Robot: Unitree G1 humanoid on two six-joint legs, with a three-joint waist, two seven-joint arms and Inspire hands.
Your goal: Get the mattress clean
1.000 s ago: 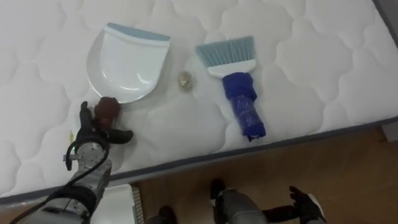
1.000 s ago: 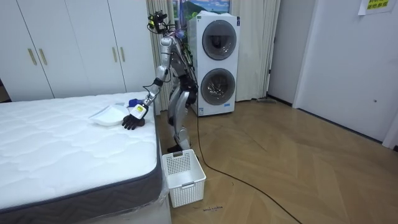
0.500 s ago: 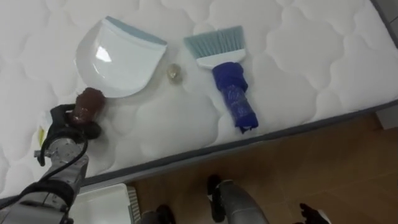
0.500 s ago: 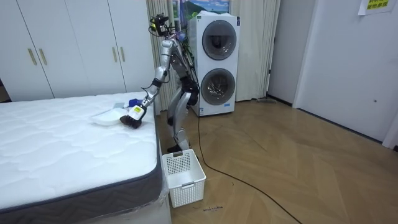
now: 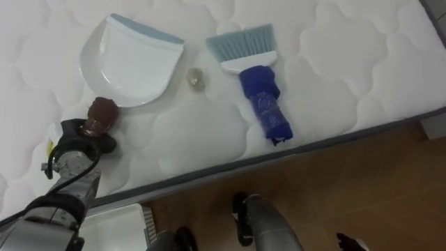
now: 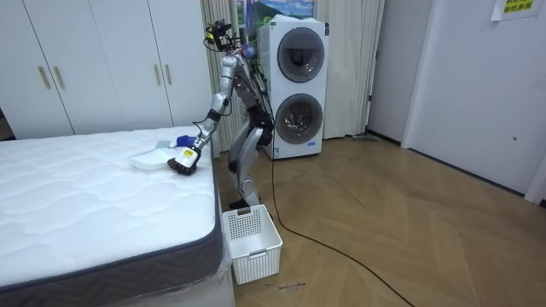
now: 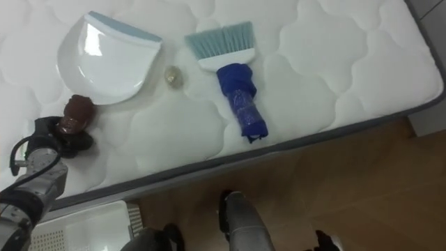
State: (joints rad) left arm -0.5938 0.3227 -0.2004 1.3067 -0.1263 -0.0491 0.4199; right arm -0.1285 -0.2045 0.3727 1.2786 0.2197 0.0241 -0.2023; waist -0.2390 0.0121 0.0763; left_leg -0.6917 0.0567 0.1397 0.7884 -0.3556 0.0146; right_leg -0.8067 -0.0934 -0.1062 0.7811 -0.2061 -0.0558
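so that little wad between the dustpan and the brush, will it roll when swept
Probably very light: the wad looks small and crumpled. Being roundish, it may roll or skip across the quilted mattress rather than slide, and could catch in a stitched dip before reaching the dustpan.

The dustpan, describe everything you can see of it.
The dustpan is glossy white, plastic-looking, with a pale blue lip, lying on the mattress, mouth away from the robot. Its brown-wrapped handle sits in the left hand, fingers curled round it. A small scrap lies beside its right edge, not touching.
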